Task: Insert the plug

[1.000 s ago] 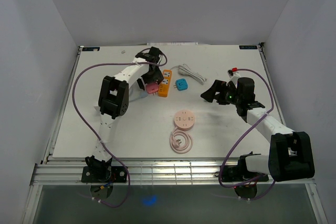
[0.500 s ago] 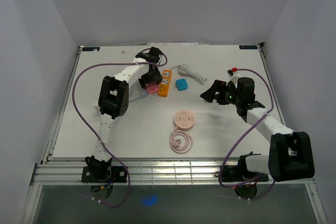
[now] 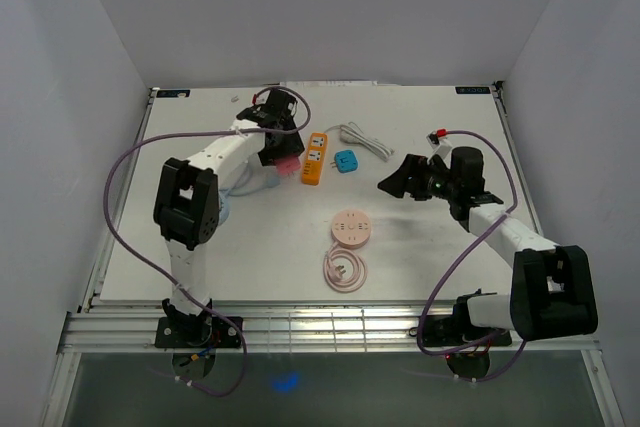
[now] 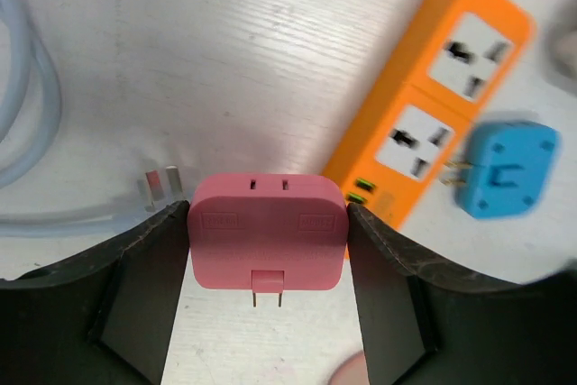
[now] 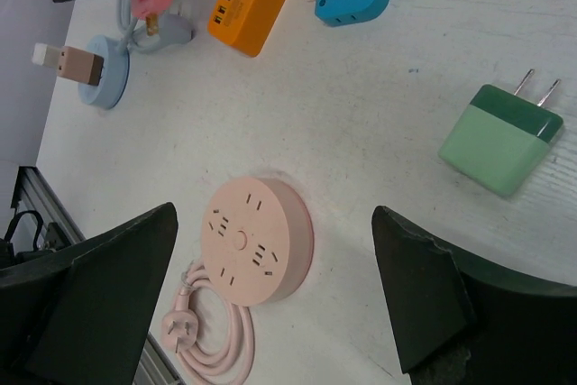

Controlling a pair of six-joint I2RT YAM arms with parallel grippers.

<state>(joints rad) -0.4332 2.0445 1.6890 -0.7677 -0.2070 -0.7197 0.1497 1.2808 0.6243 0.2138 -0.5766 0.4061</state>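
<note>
My left gripper [image 4: 268, 250] is shut on the pink plug [image 4: 268, 242], one finger pressed against each of its sides, its two prongs pointing toward the camera. In the top view the pink plug [image 3: 287, 162] hangs in my left gripper [image 3: 283, 154] just left of the orange power strip [image 3: 314, 157]. That strip [image 4: 424, 105] shows two free sockets. My right gripper [image 3: 400, 182] is open above the table, right of the round pink socket [image 3: 351, 228]; the same socket [image 5: 257, 239] lies below the open right gripper [image 5: 275, 223].
A blue adapter [image 3: 346, 162] lies right of the orange strip. A green adapter [image 5: 503, 137] lies near my right gripper. A white cable [image 3: 365, 139] runs behind the strip. A pale blue cable [image 4: 27, 114] curls at the left. The round socket's coiled cord [image 3: 345, 269] lies in front.
My left gripper has closed on the pink plug and lifted it slightly, and the left arm's elbow has swung left. The right gripper has edged slightly left.
</note>
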